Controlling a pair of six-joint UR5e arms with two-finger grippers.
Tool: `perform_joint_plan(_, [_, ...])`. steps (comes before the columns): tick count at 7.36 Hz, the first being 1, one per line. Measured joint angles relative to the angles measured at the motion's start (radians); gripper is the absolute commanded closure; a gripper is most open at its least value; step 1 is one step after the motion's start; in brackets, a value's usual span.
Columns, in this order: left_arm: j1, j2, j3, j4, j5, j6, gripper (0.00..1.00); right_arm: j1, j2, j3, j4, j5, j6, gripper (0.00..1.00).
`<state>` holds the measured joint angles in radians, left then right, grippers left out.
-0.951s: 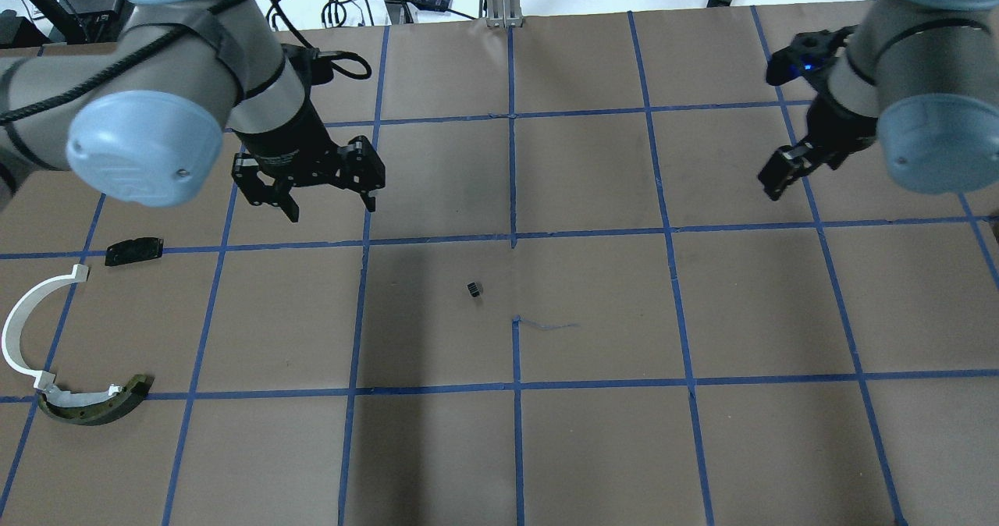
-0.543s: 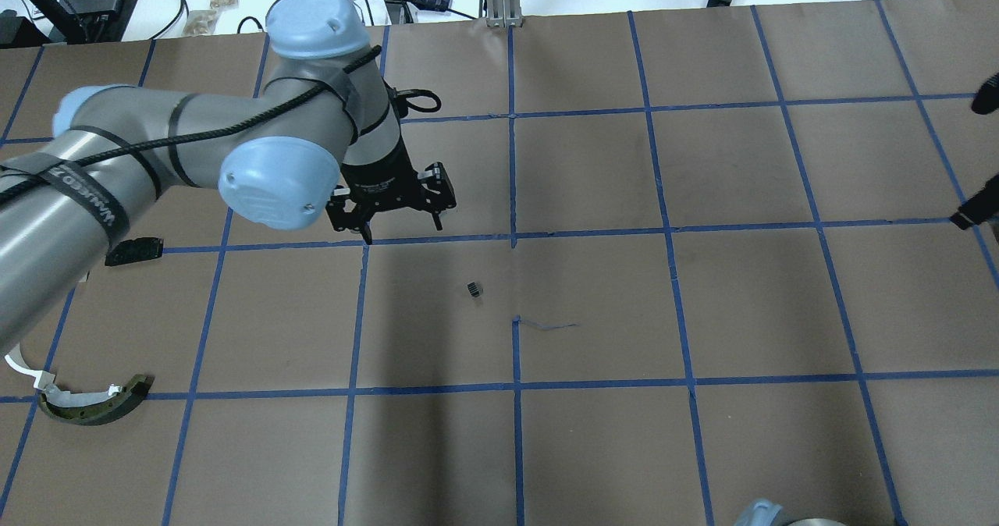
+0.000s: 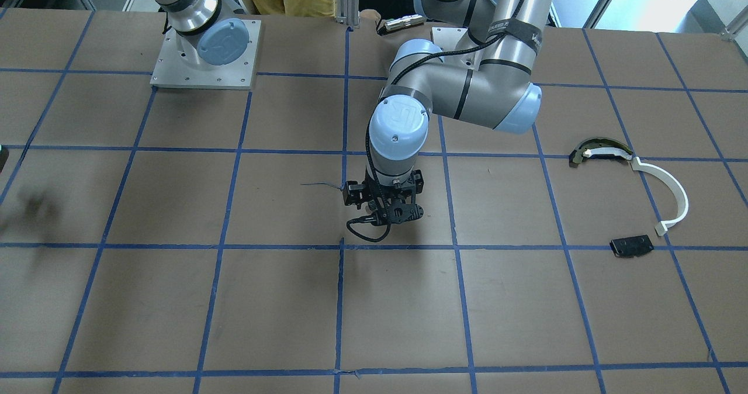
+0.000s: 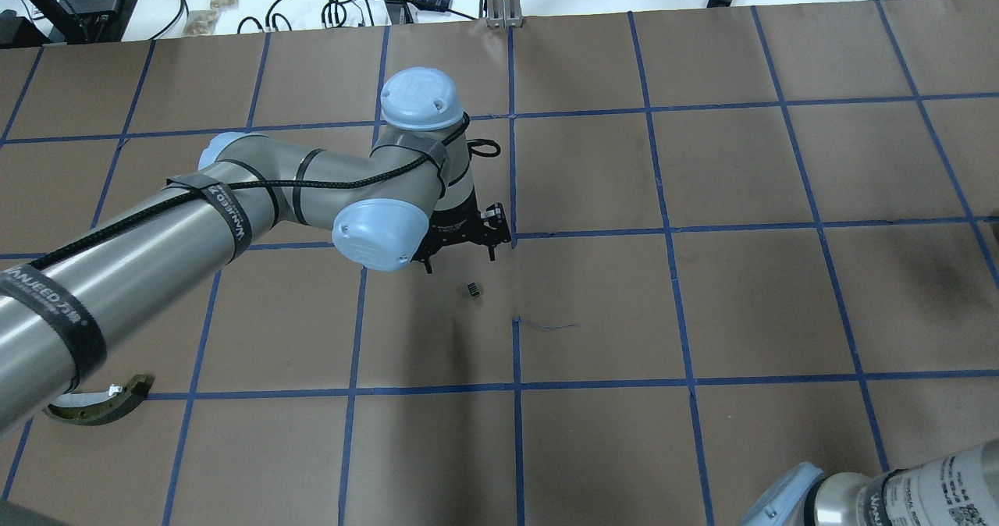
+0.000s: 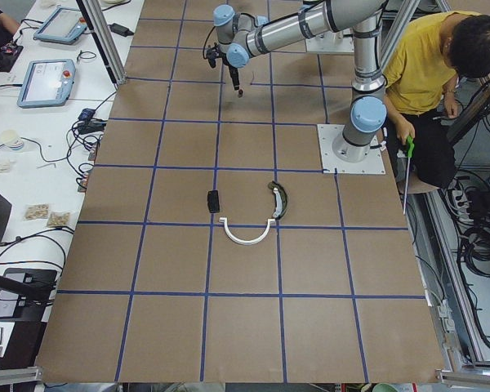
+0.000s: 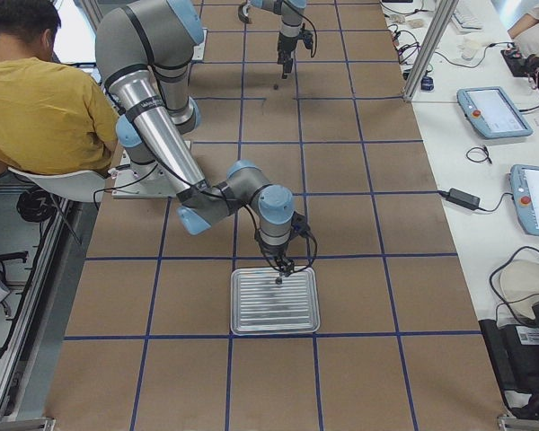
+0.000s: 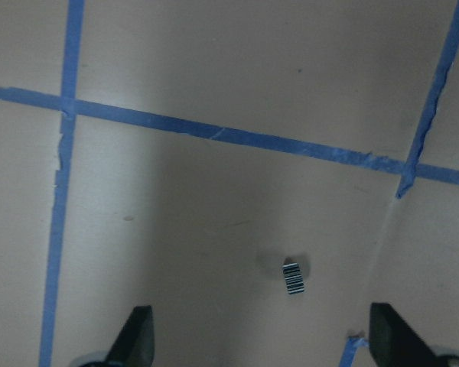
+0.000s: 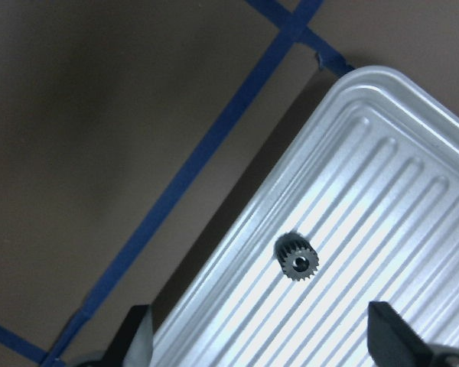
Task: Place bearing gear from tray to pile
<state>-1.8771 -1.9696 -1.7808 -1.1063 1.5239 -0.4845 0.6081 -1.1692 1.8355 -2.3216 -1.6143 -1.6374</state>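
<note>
A small black toothed gear [image 8: 296,257] lies on the ribbed metal tray [image 8: 398,199]. My right gripper [image 8: 264,344] is open just above it, also over the tray [image 6: 275,305] in the exterior right view. My left gripper [image 4: 460,257] is open and empty, hovering beside a tiny black striped part [image 4: 473,289] that also shows in the left wrist view [image 7: 293,277]. The pile lies far off: a white curved strip [image 3: 672,195], an olive-and-black curved piece [image 3: 596,150] and a black plate [image 3: 631,245].
The table is brown paper with a blue tape grid [image 4: 515,233]. A loose blue thread [image 4: 546,325] lies near the middle. A person in yellow [image 6: 36,99] sits behind the robot bases. Cables and tablets lie beyond the table's edges.
My left arm has swung right and down, from well right of the black plate to just beside the striped part. My right arm has left the overhead view's upper right; its elbow now shows bottom right.
</note>
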Motion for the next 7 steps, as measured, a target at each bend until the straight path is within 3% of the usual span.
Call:
perform_joint_plan(2, [-0.016,-0.048,0.000,0.006,-0.003,-0.005,0.10,-0.017,0.056,-0.007,-0.065,0.011,-0.097,0.00])
perform_joint_plan(4, [-0.019,-0.080,0.001,0.013,-0.001,-0.003,0.31,-0.019,0.073,-0.016,-0.070,0.068,-0.120,0.00])
perform_joint_plan(5, [-0.020,-0.087,0.001,0.013,-0.002,0.001,0.53,-0.020,0.084,-0.019,-0.070,0.083,-0.123,0.00])
perform_joint_plan(6, [-0.020,-0.089,0.002,0.011,-0.003,0.004,0.98,-0.020,0.098,-0.021,-0.072,0.086,-0.124,0.00])
perform_joint_plan(7, [-0.020,-0.089,0.003,0.010,-0.003,0.005,1.00,-0.020,0.108,-0.023,-0.073,0.084,-0.124,0.00])
